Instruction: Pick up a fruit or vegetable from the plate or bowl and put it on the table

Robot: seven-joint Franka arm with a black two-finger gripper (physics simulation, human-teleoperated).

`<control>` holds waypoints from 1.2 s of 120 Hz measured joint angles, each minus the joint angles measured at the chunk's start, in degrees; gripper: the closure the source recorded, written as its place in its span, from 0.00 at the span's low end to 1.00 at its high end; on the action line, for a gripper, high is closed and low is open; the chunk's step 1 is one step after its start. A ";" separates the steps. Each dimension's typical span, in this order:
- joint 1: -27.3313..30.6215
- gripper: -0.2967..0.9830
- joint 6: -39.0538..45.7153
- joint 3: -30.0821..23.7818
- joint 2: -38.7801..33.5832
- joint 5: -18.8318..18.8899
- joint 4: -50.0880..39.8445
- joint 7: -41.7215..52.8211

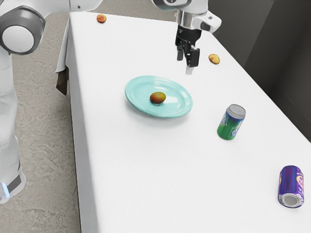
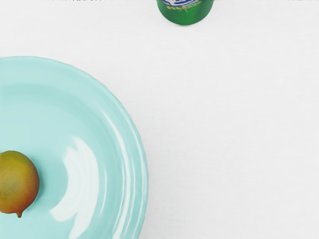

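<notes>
My gripper (image 1: 187, 61) hangs empty above the bench (image 1: 121, 165), its two fingers standing apart, off to the side of the turquoise plate (image 1: 133, 102). The fruit I want lies on that plate, near the middle of its shallow well; the round fruit (image 1: 158, 98) touches nothing but the glaze beneath it. As I judge it, the step in hand is the reach: I should travel across, high enough to pass over the raised rim, until the fruit sits centred beneath me, and only then drop straight down. I would turn so that my fingers close across its narrower girth, with the stem-like nub pointing along the gap rather than against a pad. The curved sides could roll away if one finger arrives first, so I want both to meet it evenly, low around its widest part, stopping short of pressing into the plate. A gentle, firm squeeze should do, then a level lift clear of the rim before I move out over bare cloth, keeping away from the green can (image 1: 231, 122). The fruit itself is small and plump, a little longer than it is wide, olive to golden brown over most of its skin and warming to rusty orange towards the tip, where the small nub sticks out; its surface looks smooth, with a soft sheen.
</notes>
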 joint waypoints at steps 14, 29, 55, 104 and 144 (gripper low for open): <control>0.25 0.23 0.30 0.01 0.00 0.02 0.03 -0.07; 0.63 0.23 0.47 0.02 0.00 0.01 0.02 -0.12; 1.50 0.23 0.15 -0.05 0.05 0.34 1.39 -0.20; 3.86 0.23 0.14 10.87 5.10 0.07 2.91 -0.26; 2.43 0.23 -0.26 11.96 7.59 -0.72 2.76 -0.25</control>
